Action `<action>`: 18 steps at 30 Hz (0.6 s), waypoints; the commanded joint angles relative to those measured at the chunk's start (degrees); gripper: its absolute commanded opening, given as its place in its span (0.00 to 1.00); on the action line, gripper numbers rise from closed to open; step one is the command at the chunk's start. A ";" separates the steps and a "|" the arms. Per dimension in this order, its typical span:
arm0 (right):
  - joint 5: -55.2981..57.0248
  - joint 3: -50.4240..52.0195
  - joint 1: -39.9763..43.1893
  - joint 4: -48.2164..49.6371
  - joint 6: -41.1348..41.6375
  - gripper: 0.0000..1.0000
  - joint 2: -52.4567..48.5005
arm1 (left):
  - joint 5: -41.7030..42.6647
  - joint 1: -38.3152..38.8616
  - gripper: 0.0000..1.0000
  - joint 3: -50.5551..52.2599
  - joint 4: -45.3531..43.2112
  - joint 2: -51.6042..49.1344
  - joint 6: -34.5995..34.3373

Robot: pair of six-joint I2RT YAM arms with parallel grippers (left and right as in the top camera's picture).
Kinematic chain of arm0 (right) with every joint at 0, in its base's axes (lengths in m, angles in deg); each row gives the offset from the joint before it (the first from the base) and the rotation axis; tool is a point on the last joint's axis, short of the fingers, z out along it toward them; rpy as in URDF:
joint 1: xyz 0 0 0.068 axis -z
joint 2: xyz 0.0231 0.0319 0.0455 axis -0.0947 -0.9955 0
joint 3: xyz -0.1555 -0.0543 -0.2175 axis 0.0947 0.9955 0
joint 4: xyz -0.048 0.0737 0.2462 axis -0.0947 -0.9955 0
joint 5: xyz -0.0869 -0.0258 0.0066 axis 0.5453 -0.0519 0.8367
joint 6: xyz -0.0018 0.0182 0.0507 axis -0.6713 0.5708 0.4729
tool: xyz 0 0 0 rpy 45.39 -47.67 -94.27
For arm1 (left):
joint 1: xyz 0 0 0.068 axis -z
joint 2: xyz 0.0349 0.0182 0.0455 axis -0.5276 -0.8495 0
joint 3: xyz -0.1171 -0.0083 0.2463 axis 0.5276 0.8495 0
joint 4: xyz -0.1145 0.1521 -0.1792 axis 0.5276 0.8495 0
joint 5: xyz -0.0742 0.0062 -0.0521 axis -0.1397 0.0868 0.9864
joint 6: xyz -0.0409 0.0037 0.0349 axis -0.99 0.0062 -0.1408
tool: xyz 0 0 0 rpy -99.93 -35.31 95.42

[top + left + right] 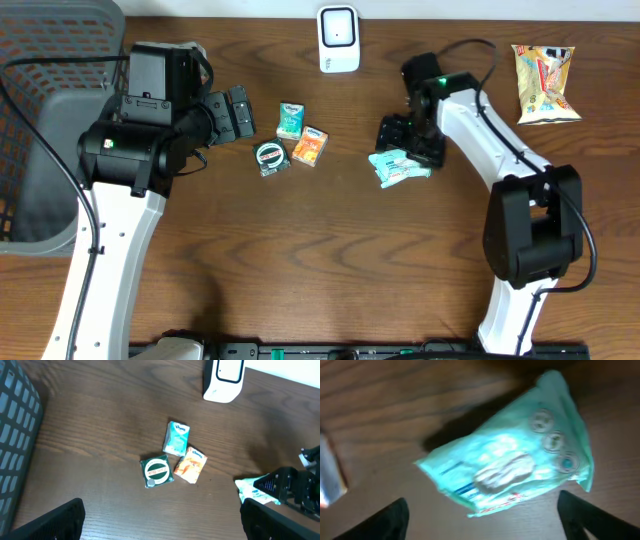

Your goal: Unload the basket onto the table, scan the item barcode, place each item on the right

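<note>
1. Nearest to us is the bare wood of the table (300,280). Both arms rise from its near edge and reach away from us, the left one on the left, the right one on the right.
2. Further in, right of centre, the teal packet (398,168) lies flat on the wood. We take it for the item to scan. It sits on the right arm's side, and the scanner is well apart from it.
3. Just beyond the packet hangs the right gripper (412,140), pointing down. Its wrist view shows the fingers spread wide to either side with the packet lying loose between them, so it is released and grasps nothing. The forearm slants from the near right towards the centre, elbow bent.
4. Left of centre a green square pack (271,158), an orange tissue pack (311,146) and a small teal tissue pack (291,120) sit close together. They look to us like items waiting their turn.
5. Just left of that cluster, the left gripper (238,112) is held high and points down at the table. Its fingers are fully apart and empty, which reads to us as parked.
6. Furthest off:
   - the white scanner (339,38) stands at the far centre edge, where either arm could reach it;
   - a snack bag (543,83) lies at far right;
   - a grey basket (40,60) fills the far left corner.
</note>
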 commanded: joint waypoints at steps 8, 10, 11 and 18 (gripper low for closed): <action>3.32 6.93 1.14 6.80 22.71 0.88 0.72 | -0.74 -0.09 0.98 -0.44 0.17 0.09 0.35; 3.32 7.78 1.09 8.13 22.88 0.79 0.52 | -0.74 -0.09 0.98 -0.44 0.17 0.09 0.35; 3.32 8.33 1.07 8.74 22.86 0.78 0.46 | -0.74 -0.09 0.98 -0.44 0.17 0.09 0.35; 3.28 12.28 0.85 11.47 21.53 0.29 0.37 | -0.74 -0.09 0.98 -0.44 0.17 0.09 0.35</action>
